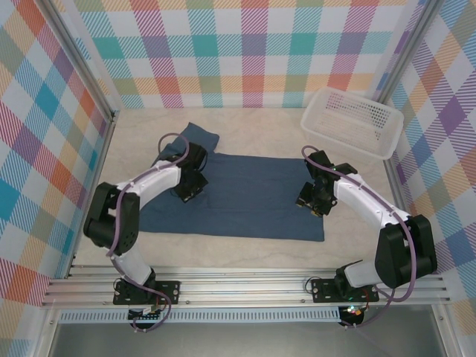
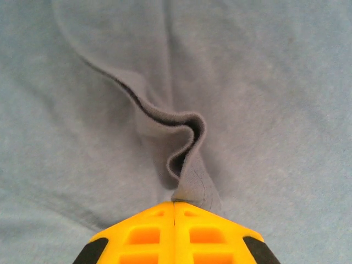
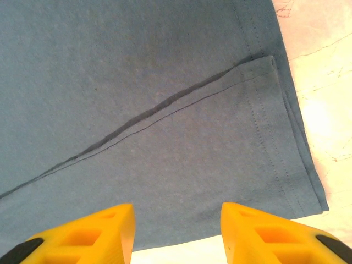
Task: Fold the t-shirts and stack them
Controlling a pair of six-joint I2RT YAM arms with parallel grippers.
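Observation:
The dark slate-blue t-shirt (image 1: 245,193) lies spread flat across the middle of the table, one sleeve sticking out at the back left. My left gripper (image 1: 187,192) sits over the shirt's left part. In the left wrist view its yellow fingers (image 2: 143,234) meet, so the left gripper (image 2: 174,203) is shut on a raised, curled fold of the t-shirt (image 2: 192,181). My right gripper (image 1: 309,202) hovers at the shirt's right edge. In the right wrist view the right gripper (image 3: 177,212) stands open, with the t-shirt (image 3: 165,66) and its stitched hem lying flat beneath it.
A white perforated basket (image 1: 343,143) stands at the back right, apart from the shirt. Bare cream tabletop (image 3: 324,110) shows right of the shirt's hem. Checked walls close in the left, back and right sides.

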